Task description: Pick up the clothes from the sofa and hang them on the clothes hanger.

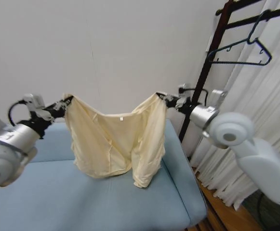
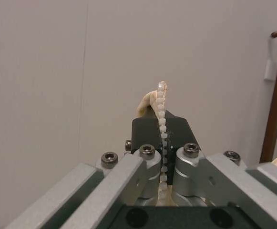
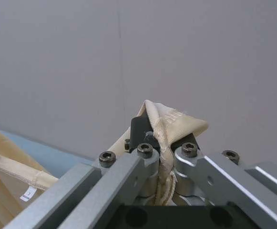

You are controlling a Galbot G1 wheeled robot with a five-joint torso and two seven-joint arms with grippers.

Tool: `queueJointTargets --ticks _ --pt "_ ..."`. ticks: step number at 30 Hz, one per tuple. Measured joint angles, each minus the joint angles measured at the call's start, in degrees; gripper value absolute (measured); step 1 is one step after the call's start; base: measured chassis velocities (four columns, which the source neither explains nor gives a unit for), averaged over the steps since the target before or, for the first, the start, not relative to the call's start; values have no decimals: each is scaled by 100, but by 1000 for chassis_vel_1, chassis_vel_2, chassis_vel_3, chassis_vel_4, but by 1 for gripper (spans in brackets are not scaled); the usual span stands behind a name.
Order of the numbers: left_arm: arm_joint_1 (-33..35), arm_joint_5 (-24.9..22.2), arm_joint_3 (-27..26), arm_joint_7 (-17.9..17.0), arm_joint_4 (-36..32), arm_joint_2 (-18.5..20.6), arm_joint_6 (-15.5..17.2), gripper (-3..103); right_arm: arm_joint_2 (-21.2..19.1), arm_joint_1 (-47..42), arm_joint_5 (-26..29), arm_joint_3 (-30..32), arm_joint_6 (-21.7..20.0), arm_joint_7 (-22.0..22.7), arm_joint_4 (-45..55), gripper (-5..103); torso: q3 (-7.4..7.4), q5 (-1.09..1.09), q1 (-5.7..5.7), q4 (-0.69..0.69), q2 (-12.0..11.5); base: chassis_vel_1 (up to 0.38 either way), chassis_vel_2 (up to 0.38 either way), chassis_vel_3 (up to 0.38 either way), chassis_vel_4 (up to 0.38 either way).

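Head view: garment (image 1: pixel 113 144) spans left pincer (image 1: pixel 67 102), right pincer (image 1: pixel 162 96).

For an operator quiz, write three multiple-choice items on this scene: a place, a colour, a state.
1. Where is the hanger?
A. on a bar of the rack
B. on the floor
C. on a door handle

2. What colour is the garment?
A. blue
B. pale yellow
C. red

3. How is the garment now?
A. folded in a pile
B. spread out, pinched between left gripper and right gripper
C. draped over the hanger

Answers:
1 A: its hook sits over a dark bar.
2 B: the cloth shows cream-yellow.
3 B: each wrist view shows cloth clamped in that gripper.
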Motion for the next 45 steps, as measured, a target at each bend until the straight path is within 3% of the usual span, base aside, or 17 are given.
queueJointTargets --ticks 2,8,14,17,18,21,23,26,28,29,32,33,35,38,39,43,45 --pt "66 -505 -541 -6 -147 145 87 1 -243 346 638 16 -152 66 111 1 0 -2 0 -1 0 0 0 0 0" --pt "178 -1352 -1329 -74 -714 226 260 1 -895 868 1914 125 -330 92 495 1 -1 -1 -1 -3 0 0 0 0 0" --pt "172 -1978 -1830 -81 -782 259 228 1 -1581 1259 2645 284 -435 -101 633 1 0 0 -1 -2 0 0 0 0 0" --pt "252 -2602 -2053 -425 -777 102 229 1 -2206 1295 3212 440 -544 -271 751 1 -1 -1 -1 -4 0 0 0 0 0" --pt "252 -2602 -2053 -425 -777 102 229 1 -2206 1295 3212 440 -544 -271 751 1 -1 -1 -1 -4 0 0 0 0 0" --pt "502 -2933 -1822 -945 -758 -421 451 1 -2542 1203 3853 483 -817 95 1062 1 -2 2 -2 -5 1 0 0 0 0" --pt "631 -2887 -1638 -957 -753 -683 595 1 -2548 1135 4001 459 -869 342 1196 1 -2 0 -2 -6 1 0 0 0 0" --pt "1048 -2133 -805 -942 -734 -1540 822 1 -2250 642 4114 372 -948 1122 1465 1 0 -7 -1 -1 1 0 0 0 0" --pt "1258 -1742 -170 -954 -716 -2065 1081 1 -1771 -66 3277 301 -985 1304 1462 1 1 -4 -1 1 0 0 0 0 0" --pt "1258 -1742 -170 -954 -716 -2065 1081 1 -1771 -66 3277 301 -985 1304 1462 1 1 -4 -1 1 0 0 0 0 0" --pt "1195 -1252 880 -502 -592 -2446 1438 1 -960 -1119 1659 53 -938 939 936 1 1 2 -1 3 0 0 0 0 0" --pt "1195 -1252 880 -502 -592 -2446 1438 1 -960 -1119 1659 53 -938 939 936 1 1 2 -1 3 0 0 0 0 0" --pt "1037 -693 1562 -197 83 -2495 1429 1 -488 -1776 385 -130 -873 196 318 1 1 6 -1 -4 0 0 0 0 0" --pt "663 627 2458 586 1665 -2448 1001 1 156 -2201 -1311 -712 -361 -854 -608 1 2 -2 1 -7 -1 0 0 0 0" --pt "663 627 2458 586 1665 -2448 1001 1 156 -2201 -1311 -712 -361 -854 -608 1 2 -2 1 -7 -1 0 0 0 0" --pt "-239 1666 3332 1320 3216 -2462 367 1 873 -2241 -2638 -1312 213 -1335 -1683 1 3 -3 2 3 -2 0 0 0 0" --pt "-472 1791 3489 1410 3506 -2496 298 1 982 -2220 -2774 -1398 257 -1390 -1861 1 2 -3 2 1 -2 0 0 0 0"
